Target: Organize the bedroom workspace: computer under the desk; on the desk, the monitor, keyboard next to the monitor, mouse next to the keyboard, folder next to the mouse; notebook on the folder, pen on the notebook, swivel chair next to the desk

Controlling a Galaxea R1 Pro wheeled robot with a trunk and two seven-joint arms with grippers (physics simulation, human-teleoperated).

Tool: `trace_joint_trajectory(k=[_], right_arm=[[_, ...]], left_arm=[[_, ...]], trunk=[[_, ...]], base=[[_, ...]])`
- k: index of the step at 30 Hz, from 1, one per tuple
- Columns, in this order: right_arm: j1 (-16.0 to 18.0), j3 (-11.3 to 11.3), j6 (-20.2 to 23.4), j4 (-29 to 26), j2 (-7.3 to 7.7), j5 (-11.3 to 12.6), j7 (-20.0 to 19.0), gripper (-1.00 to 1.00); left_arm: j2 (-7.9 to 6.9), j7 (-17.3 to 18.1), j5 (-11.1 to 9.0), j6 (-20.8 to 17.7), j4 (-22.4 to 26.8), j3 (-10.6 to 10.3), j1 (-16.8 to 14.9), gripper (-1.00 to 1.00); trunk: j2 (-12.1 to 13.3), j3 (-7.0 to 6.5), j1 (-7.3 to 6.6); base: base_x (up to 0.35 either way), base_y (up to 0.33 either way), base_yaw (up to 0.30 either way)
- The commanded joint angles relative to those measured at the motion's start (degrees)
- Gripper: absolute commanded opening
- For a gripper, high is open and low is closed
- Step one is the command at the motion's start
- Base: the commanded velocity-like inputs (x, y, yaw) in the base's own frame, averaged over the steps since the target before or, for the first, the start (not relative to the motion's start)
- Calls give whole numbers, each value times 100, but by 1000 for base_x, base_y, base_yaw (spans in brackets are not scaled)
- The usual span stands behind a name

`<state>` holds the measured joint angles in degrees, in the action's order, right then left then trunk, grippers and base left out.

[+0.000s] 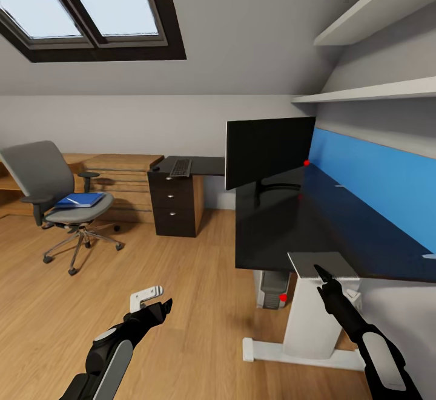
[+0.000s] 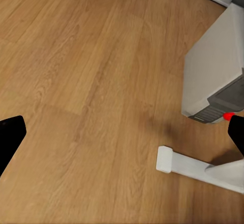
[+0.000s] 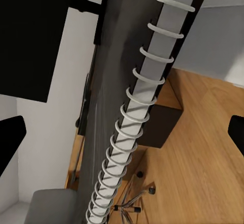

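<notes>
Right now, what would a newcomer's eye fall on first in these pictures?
The black monitor standing on the glossy desk against its blue back panel. Next, the grey chair out on the wood floor with a blue folder on its seat. The right claw is open at a spiral-bound notebook.

Your right wrist camera looks along a grey spiral-bound notebook point(image 3: 122, 82) — white coils point(image 3: 133, 113) running its length — with the monitor point(image 3: 30, 36), wooden floor point(image 3: 203, 153) and chair casters point(image 3: 140, 191) beyond.

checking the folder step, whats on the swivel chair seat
A blue folder lies flat on the swivel chair seat. The seat beneath it is covered, so anything under it can't be seen.
</notes>
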<state>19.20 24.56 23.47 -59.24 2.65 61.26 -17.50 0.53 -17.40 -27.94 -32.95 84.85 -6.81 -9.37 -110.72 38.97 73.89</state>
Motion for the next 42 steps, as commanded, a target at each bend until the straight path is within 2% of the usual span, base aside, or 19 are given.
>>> trace_joint_trajectory(k=[1,7,8,21,27,32,36,38,42], right_arm=[[5,14,44,0,-2,32,-8,100],[5,14,44,0,-2,26,-6,100],[5,14,44,0,-2,26,-3,-100],[5,14,52,-8,-2,26,52,-100],[5,14,66,-23,-2,34,39,-100],[5,11,83,-311,-16,38,43,-100],[-5,13,107,-638,-147,40,52,-100],[-10,14,277,-765,-179,42,53,-100],[-15,10,557,-866,-197,43,47,-100]], left_arm=[[0,-53,-61,-16,6,-5,-4,100],[0,-53,-62,-18,5,-5,-4,100],[0,-53,-62,-18,5,-5,-4,100],[6,-53,-62,-18,5,-5,-4,100],[8,-70,-62,-16,5,-5,-4,100],[4,-76,-62,-17,2,-5,-4,100],[7,-86,-53,-11,-76,-6,-4,100],[8,-79,-47,-5,-92,-11,-4,100],[8,-63,-45,-8,-98,-13,-4,100]], trunk=[[-3,6,-1],[-3,6,-1],[-3,6,-1],[-3,6,-1],[238,-102,-132],[438,-192,-242],[599,-263,-330],[679,-299,-374],[679,-299,-374]], base=[[10,0,0],[3,0,0],[0,0,0],[0,0,0],[0,0,0],[0,0,0],[0,0,0],[0,0,0],[0,0,0]])
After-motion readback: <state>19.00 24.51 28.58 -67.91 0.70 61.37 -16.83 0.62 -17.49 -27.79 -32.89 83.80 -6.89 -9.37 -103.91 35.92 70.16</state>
